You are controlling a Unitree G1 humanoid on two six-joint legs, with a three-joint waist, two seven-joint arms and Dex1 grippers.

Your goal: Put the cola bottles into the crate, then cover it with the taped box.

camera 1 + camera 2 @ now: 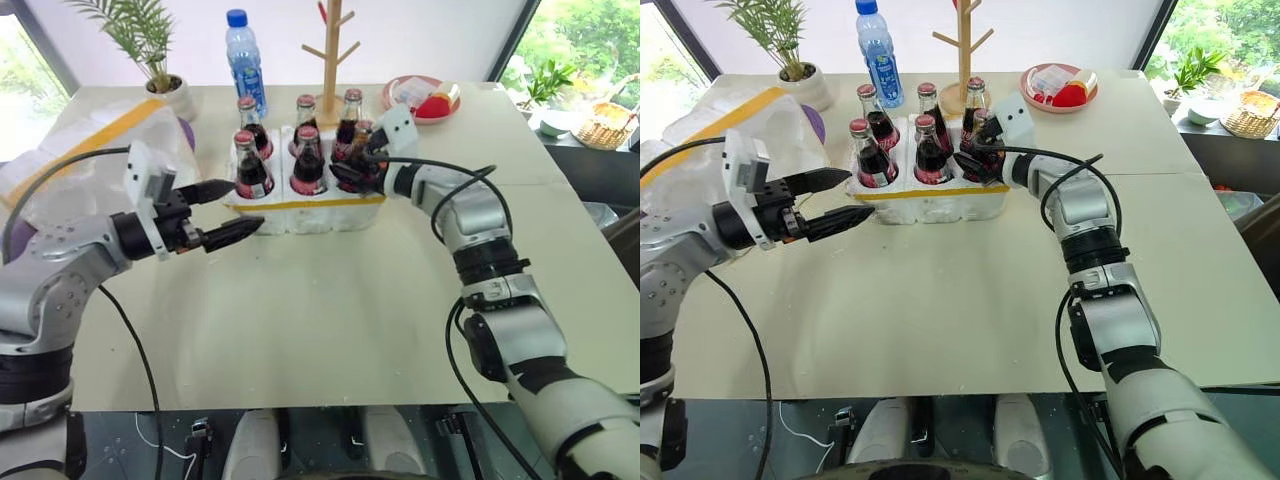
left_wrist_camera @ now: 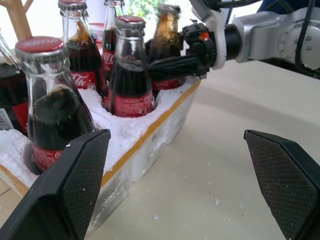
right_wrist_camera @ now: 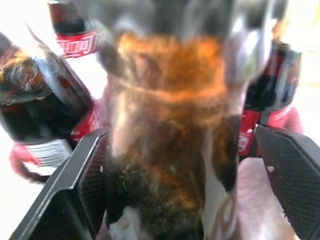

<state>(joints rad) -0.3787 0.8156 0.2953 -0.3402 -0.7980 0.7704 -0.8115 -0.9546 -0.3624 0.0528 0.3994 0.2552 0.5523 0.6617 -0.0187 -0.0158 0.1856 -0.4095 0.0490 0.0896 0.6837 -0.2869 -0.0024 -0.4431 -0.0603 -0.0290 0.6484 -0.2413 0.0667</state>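
Inside white foam crate (image 1: 305, 212): glossy dark glass cola bottles (image 1: 251, 165).

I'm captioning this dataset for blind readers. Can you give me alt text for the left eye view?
Six cola bottles stand in a white foam crate on a beige table, with the right gripper open around the front right one. The left gripper hovers open beside the crate, near the taped box.
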